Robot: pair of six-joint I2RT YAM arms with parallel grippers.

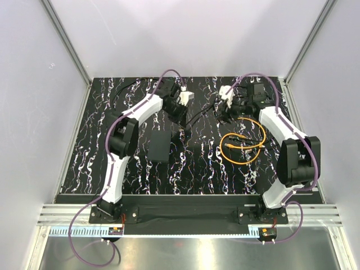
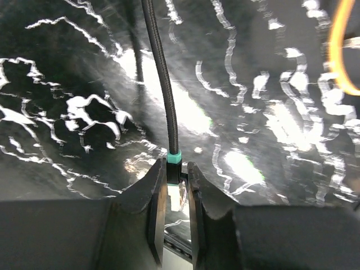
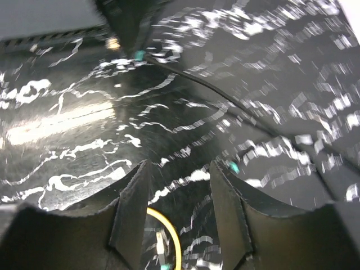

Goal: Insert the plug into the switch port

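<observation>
— What have the left fingers (image 2: 154, 197) got?
— They're pinched tight on the teal-banded end of a black cable (image 2: 163, 84), which runs away across the marbled tabletop (image 2: 67, 112)
— And the right fingers (image 3: 132, 214)?
— They stand apart with nothing between them, over the edge of the orange cable (image 1: 244, 145) loop. A small pale tip, seemingly another cable's end, shows just below them
— Where's the box?
— The flat black box (image 1: 160, 146) lies on the tabletop near the left arm, well apart from the orange coil. I can't make out its port
</observation>
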